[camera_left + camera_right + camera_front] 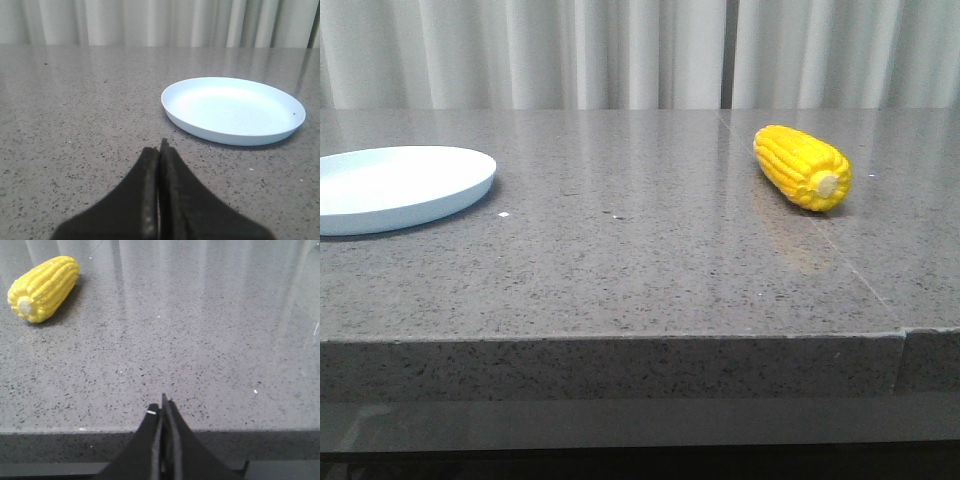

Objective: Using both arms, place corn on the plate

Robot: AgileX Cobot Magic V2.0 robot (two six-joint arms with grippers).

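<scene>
The yellow corn (pixel 801 166) lies on its side at the right of the grey stone table, its pale cut end turned toward the front. In the right wrist view the corn (pixel 44 288) is well ahead of my right gripper (pixel 163 405), which is shut with nothing in it and hangs over the table's front edge. The pale blue plate (pixel 390 185) sits empty at the far left. My left gripper (pixel 160 150) is shut and empty, a short way short of the plate (pixel 232 109). Neither gripper shows in the front view.
The speckled grey table (pixel 620 260) has a seam (pixel 905 335) at its front right edge. White curtains (pixel 620 50) hang behind the table. A few tiny white specks (pixel 503 214) lie near the plate.
</scene>
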